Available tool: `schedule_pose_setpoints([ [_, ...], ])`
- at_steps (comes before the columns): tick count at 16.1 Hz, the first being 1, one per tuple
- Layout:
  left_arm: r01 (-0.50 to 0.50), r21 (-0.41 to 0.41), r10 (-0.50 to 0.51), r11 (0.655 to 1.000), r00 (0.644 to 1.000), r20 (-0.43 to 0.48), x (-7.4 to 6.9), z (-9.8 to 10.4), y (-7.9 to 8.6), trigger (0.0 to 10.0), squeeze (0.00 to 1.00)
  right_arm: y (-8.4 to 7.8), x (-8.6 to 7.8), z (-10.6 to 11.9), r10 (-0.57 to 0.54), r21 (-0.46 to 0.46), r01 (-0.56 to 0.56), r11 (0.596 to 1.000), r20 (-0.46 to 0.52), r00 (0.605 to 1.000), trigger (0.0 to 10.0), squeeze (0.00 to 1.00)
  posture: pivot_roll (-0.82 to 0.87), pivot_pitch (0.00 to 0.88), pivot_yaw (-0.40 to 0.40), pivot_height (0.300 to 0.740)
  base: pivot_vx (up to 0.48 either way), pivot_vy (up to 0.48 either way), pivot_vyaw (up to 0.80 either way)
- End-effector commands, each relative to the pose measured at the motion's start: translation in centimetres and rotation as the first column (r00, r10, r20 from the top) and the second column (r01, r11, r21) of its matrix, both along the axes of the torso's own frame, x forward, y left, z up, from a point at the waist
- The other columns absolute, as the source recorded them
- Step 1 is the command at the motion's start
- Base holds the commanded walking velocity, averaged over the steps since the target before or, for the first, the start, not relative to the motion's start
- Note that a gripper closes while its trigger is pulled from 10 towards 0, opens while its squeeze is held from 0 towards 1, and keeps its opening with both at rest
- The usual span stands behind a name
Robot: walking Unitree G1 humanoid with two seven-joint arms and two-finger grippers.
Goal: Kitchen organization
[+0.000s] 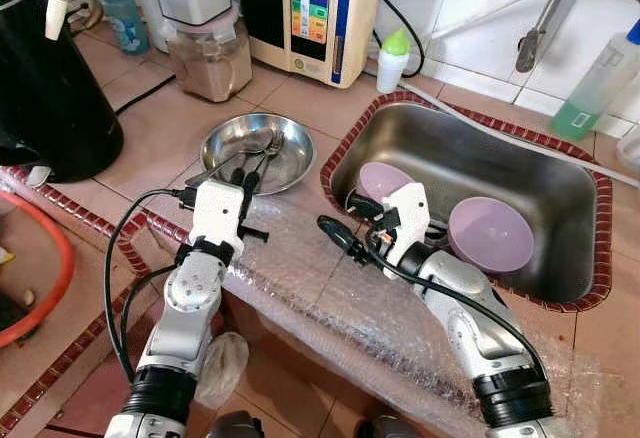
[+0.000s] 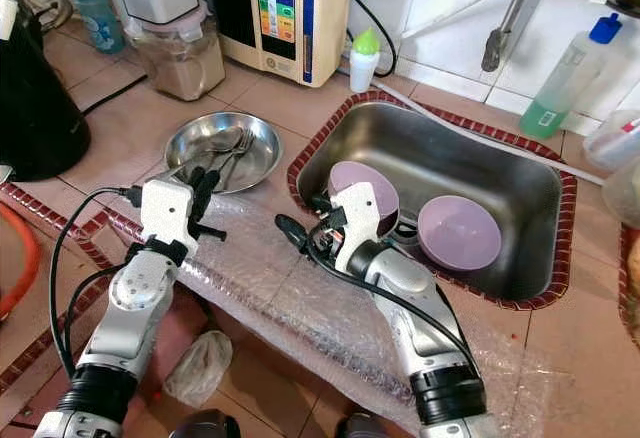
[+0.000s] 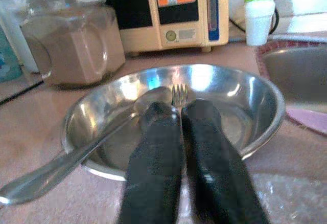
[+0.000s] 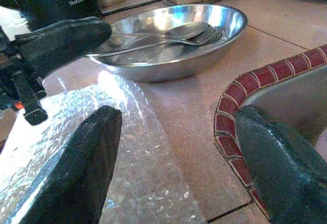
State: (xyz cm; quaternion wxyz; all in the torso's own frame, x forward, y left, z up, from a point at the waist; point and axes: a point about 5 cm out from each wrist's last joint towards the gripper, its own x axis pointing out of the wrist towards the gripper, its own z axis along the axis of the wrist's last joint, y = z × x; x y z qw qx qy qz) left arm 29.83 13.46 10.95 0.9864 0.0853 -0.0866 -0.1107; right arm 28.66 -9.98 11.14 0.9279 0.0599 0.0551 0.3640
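My left claw (image 1: 243, 166), fingers pressed together, hovers at the steel dish (image 1: 292, 163) just ahead, so reaching its fork (image 3: 178, 94) means spreading first, while my right claw (image 1: 345, 233) waits wide.

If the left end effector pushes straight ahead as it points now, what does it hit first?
Most likely the near rim of the steel dish. The left end effector, fingers closed, points right at it, with the fork and spoon just beyond. Depth is uncertain.

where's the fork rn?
The fork lies in the steel dish beside a spoon, on the counter left of the sink, just beyond the left gripper.
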Motion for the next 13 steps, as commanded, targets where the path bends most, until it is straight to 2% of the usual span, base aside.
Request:
schedule_pose_setpoints([
  [1,0.000,0.015,-0.001,1.000,0.998,0.066,0.0,1.1,-0.1,0.0,0.00,-0.1,0.3,0.0,-0.017,-0.007,0.017,1.000,0.006,1.000,10.0,0.00,0.03,0.012,-0.005,0.740,0.000,0.000,0.00],
  [2,-0.021,0.023,0.019,1.000,0.996,0.086,-0.1,1.3,0.0,0.0,0.00,-0.1,0.3,0.0,-0.019,-0.007,0.019,1.000,0.005,1.000,10.0,0.00,0.03,0.012,-0.006,0.740,0.000,0.000,0.00],
  [3,-0.018,0.008,0.017,1.000,0.995,0.100,-0.4,1.4,-0.1,10.0,0.73,-0.1,0.2,-0.1,-0.020,-0.008,0.020,1.000,0.004,1.000,10.0,0.00,0.03,0.014,-0.006,0.740,0.000,0.000,0.00],
  [4,-0.017,0.007,0.016,1.000,0.995,0.103,-0.5,1.3,-0.2,10.0,1.00,-0.2,0.1,-0.1,-0.020,-0.008,0.020,1.000,0.005,1.000,10.0,0.00,0.03,0.015,-0.007,0.740,0.000,0.000,0.00],
  [8,-0.026,0.007,0.025,1.000,0.995,0.094,-0.8,0.7,-0.4,10.0,1.00,-0.3,0.3,-0.1,-0.024,-0.014,0.024,1.000,0.008,1.000,10.0,0.00,0.03,0.015,-0.011,0.740,0.000,0.000,0.00],
  [13,-0.101,0.010,0.101,0.995,0.994,0.045,-0.1,-0.3,0.8,10.0,1.00,-0.1,0.2,-0.1,-0.014,-0.020,0.014,1.000,0.008,1.000,10.0,0.00,0.02,0.020,-0.020,0.740,0.000,0.000,0.00],
])
